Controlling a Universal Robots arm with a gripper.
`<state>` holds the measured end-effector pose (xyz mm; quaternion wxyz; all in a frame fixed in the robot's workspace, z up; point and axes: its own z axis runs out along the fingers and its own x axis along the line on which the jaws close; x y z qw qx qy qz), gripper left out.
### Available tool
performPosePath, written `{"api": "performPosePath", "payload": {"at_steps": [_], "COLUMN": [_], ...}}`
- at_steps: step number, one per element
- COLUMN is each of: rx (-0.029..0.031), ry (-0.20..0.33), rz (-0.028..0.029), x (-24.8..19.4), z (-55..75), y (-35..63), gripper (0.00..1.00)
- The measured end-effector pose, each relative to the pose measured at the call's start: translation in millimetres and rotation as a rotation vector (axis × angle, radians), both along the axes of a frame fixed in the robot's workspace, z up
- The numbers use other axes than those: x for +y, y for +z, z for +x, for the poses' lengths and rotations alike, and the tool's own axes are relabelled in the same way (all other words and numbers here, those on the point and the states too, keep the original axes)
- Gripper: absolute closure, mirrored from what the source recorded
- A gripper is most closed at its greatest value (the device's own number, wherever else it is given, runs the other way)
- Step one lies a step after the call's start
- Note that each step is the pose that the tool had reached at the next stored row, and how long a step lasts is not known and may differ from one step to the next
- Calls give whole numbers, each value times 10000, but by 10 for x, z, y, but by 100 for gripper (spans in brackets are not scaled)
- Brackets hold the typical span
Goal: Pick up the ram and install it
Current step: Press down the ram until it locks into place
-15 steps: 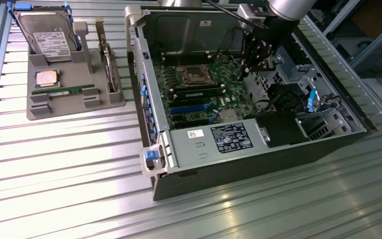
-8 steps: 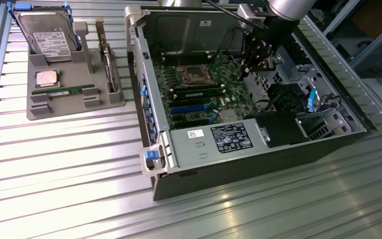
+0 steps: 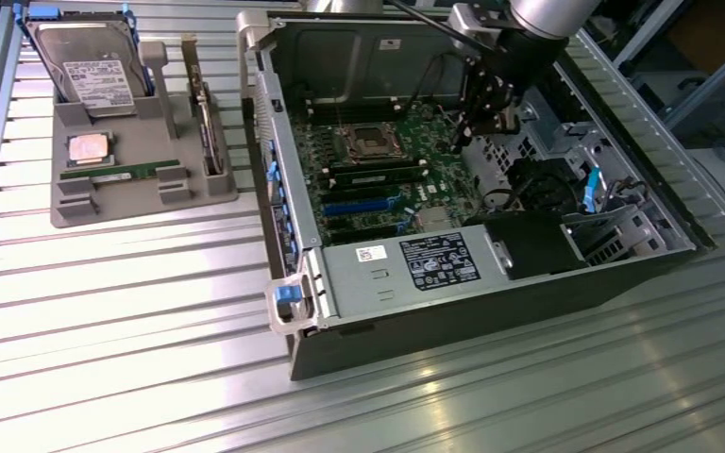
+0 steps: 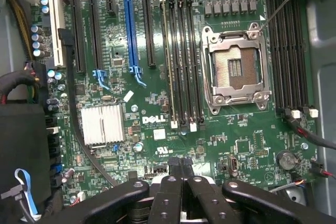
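Note:
One ram, a thin green stick, lies flat in the grey holder tray at the exterior view's left. A second, similar green stick stands in a memory slot beside the empty CPU socket inside the open computer case. My gripper hangs over the motherboard at the far side of the case, well away from the tray. In the wrist view the gripper is shut, fingertips pressed together with nothing between them, above the board's edge near the memory slots and the socket.
The tray also carries a hard drive, a square silver CPU and an upright expansion card. Case walls, the power supply and cables crowd the inside. Ribbed metal table lies in front.

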<state>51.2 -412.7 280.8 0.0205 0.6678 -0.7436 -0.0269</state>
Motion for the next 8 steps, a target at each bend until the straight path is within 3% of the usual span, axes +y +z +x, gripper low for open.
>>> {"api": "performPosePath", "payload": {"at_steps": [8], "rx": [-1], "ry": [-552], "rz": [0], "x": [0], "z": [0], "y": [0], "gripper": [89]}}
